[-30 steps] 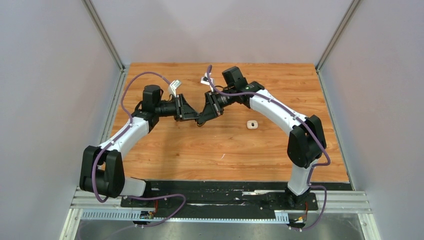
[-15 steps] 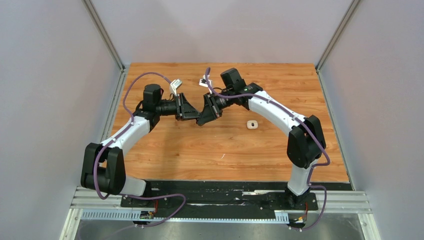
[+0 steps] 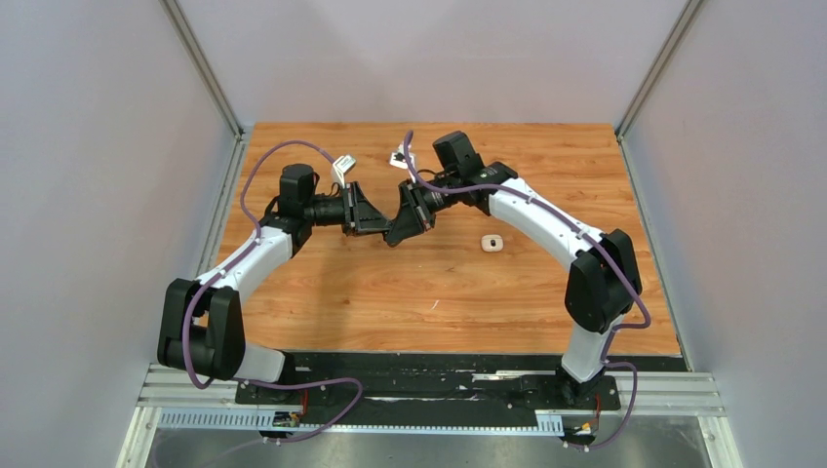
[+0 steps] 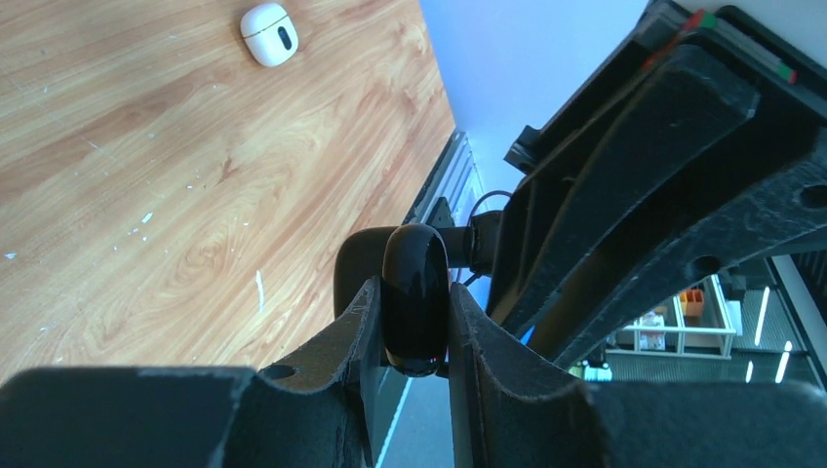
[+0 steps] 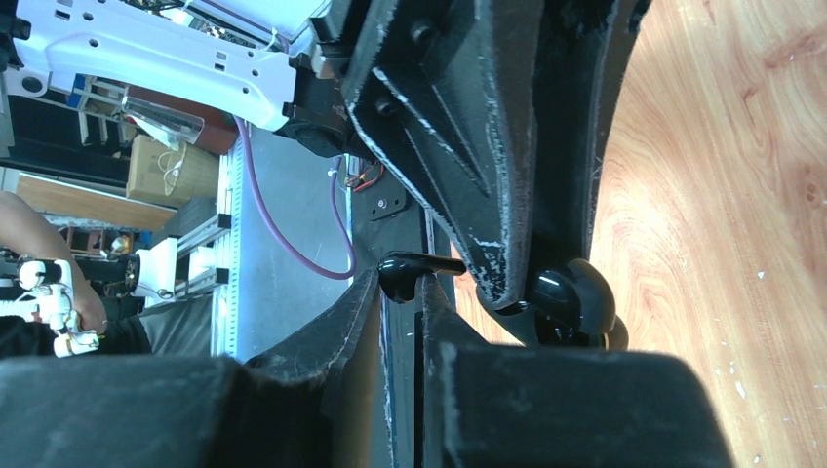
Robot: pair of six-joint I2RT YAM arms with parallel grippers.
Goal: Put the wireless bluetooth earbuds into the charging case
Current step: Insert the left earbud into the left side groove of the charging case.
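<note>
Wooden counter (image 3: 439, 292) between grey walls, from above: left hand (image 3: 378, 224) and right hand (image 3: 398, 226) meet tip to tip at upper centre; white case (image 3: 492, 243) lies well apart, lower right of them.

From left wrist: clamps black charging case (image 4: 414, 292) upright at frame centre; lid state not visible.

From right wrist: pinches black earbud (image 5: 402, 265), long axis across the frame, stem aimed right toward that case, near, right of centre; left finger (image 5: 458, 146) crowds the gap.

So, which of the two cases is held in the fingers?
The black case, pinched between the left arm's fingers; the white case lies free on the wooden table.
</note>
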